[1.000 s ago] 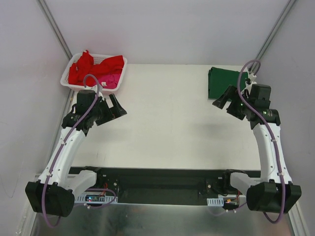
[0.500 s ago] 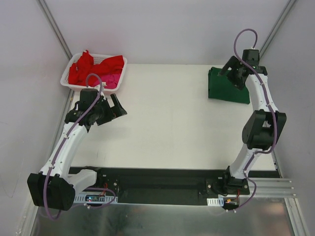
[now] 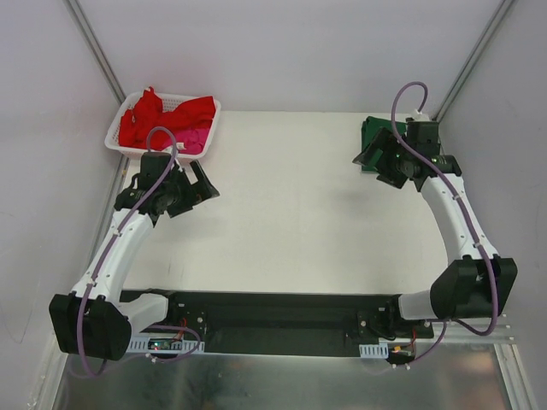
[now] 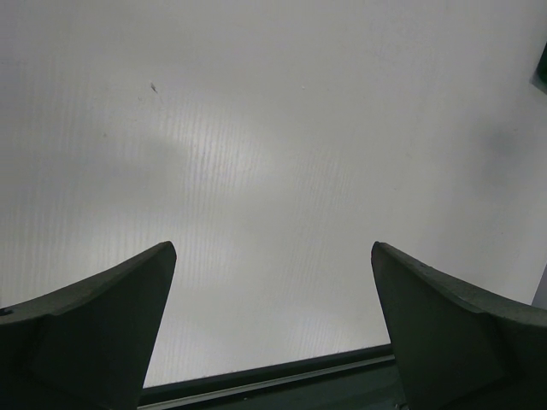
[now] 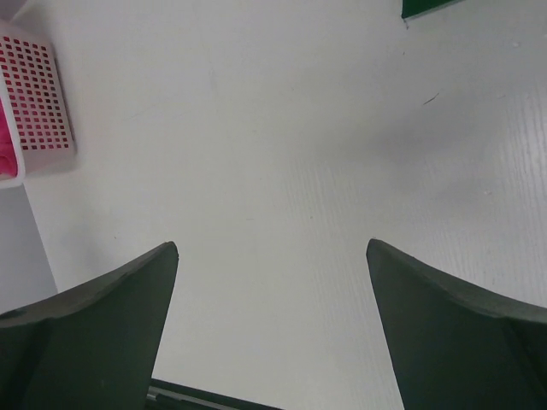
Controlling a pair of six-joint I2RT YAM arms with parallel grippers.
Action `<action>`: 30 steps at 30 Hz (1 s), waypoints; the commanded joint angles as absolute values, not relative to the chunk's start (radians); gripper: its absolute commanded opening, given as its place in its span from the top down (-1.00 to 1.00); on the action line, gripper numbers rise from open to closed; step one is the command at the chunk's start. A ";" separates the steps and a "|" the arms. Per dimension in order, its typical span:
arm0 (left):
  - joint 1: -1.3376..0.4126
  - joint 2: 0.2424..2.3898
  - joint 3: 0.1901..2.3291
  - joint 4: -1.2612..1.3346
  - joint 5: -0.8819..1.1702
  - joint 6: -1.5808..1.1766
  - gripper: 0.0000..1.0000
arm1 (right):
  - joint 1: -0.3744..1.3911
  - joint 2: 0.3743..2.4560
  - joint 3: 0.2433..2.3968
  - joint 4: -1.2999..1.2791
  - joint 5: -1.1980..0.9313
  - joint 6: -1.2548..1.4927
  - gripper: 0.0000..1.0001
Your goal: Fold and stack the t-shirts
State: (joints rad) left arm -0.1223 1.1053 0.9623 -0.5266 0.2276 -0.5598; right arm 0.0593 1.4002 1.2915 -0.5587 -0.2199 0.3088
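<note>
Green tee (image 3: pixel 370 128): far right of the tabletop (image 3: pixel 291 222). I see only its far-left corner, and the right wrist view cuts it to a sliver at the top edge. Red tee (image 3: pixel 144 120) and pink tee (image 3: pixel 191 138): heaped in the basket (image 3: pixel 114 142) at the far-left corner.

Change: half a second ago the right arm (image 3: pixel 461 222) stood raised at the green tee's far side and most of the cloth showed. Now it is drawn back toward the near side, still raised, and the right jaws hang across the tee's near-left part, wide apart and empty. They do not touch the cloth. The tee itself appears unmoved.

The left arm (image 3: pixel 115 252) has barely shifted. The left jaws are wide apart and empty, over bare tabletop just near of the basket.
</note>
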 commanded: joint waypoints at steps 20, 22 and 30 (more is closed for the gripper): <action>-0.112 1.213 1.040 -0.479 0.338 -0.502 -0.99 | 0.052 1.761 1.731 -0.744 0.037 0.225 -0.93; -0.112 1.212 1.039 -0.477 0.308 -0.476 -0.99 | 0.051 1.885 1.811 -0.742 0.076 0.221 -0.93; -0.112 1.262 1.061 -0.439 0.187 -0.451 -0.99 | 0.049 2.025 1.747 -0.346 -0.166 0.146 -0.93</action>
